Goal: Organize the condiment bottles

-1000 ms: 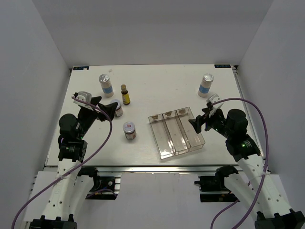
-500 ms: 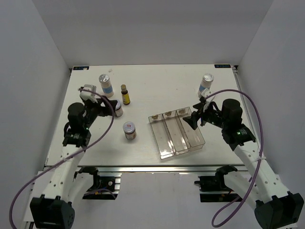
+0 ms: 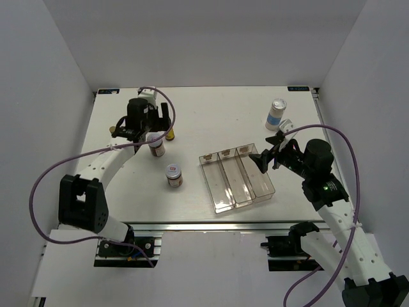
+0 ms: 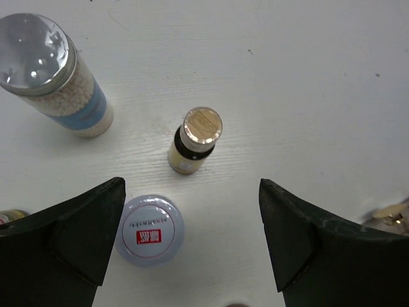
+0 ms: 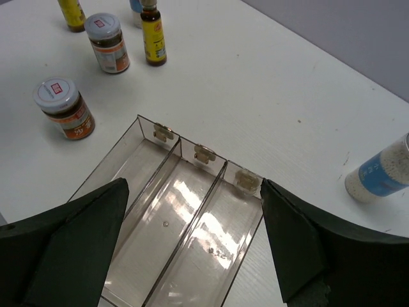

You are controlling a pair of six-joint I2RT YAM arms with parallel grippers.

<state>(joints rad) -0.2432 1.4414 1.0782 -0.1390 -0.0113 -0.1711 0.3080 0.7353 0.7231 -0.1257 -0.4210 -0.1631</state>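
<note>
My left gripper (image 3: 155, 123) is open and empty, hovering over the far-left cluster. In its wrist view the gripper (image 4: 192, 238) looks down on a thin yellow bottle (image 4: 195, 141), a white-lidded brown jar (image 4: 152, 229) by the left finger, and a white blue-label bottle (image 4: 54, 80). From above, that jar (image 3: 156, 146) and yellow bottle (image 3: 170, 133) peek out beside the arm; the white bottle is hidden. A second jar (image 3: 173, 175) stands nearer. A second white bottle (image 3: 277, 114) stands far right. My right gripper (image 3: 263, 157) is open and empty over the tray (image 5: 198, 151).
The clear three-slot tray (image 3: 220, 206) lies right of centre with no bottles in it. A second yellow bottle (image 5: 70, 13) shows at the far left, small in the top view (image 3: 114, 131). White walls enclose the table at the back and on both sides.
My left arm has swung forward and right, from the table's left side to above the far-left bottles. My right gripper has hardly moved. No bottle has moved.
</note>
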